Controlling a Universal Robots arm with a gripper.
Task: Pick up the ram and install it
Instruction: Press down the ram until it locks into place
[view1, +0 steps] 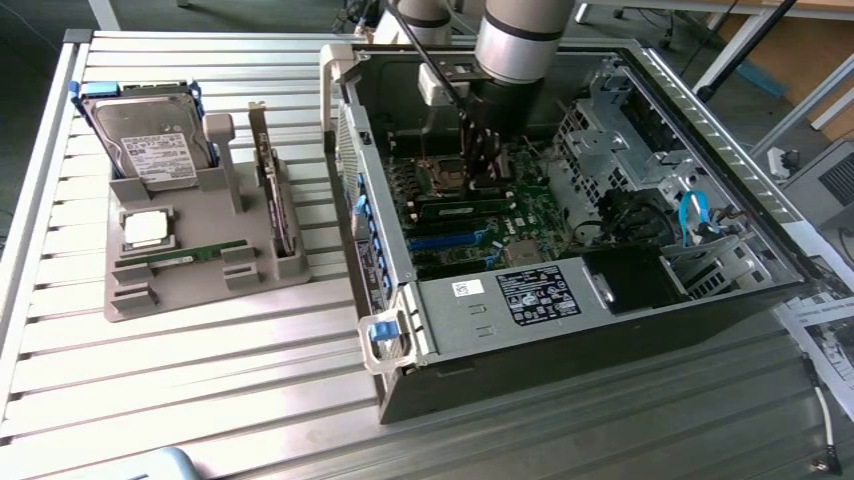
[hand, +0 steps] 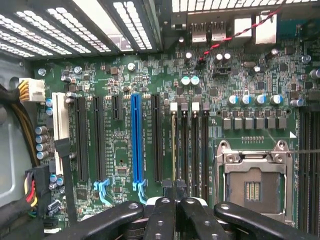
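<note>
The ram (hand: 173, 150) is a thin green board seen edge-on, standing in the first of several black memory slots on the motherboard (hand: 120, 160). My gripper (hand: 174, 192) is shut, its black fingertips (hand: 165, 210) meeting on the near end of the ram's upper edge. In the exterior view the arm reaches down into the open computer case (view1: 534, 330). There my gripper (view1: 487, 185) sits just over the ram (view1: 461, 209), which lies low along the slot beside the processor socket (view1: 447, 175).
The empty processor socket (hand: 255, 185) lies beside the memory slots, and a blue expansion slot (hand: 135, 140) on their other side. On the exterior view's left a grey tray (view1: 200, 290) holds a hard drive (view1: 147, 140), a silver processor chip (view1: 147, 228) and an upright card (view1: 274, 190).
</note>
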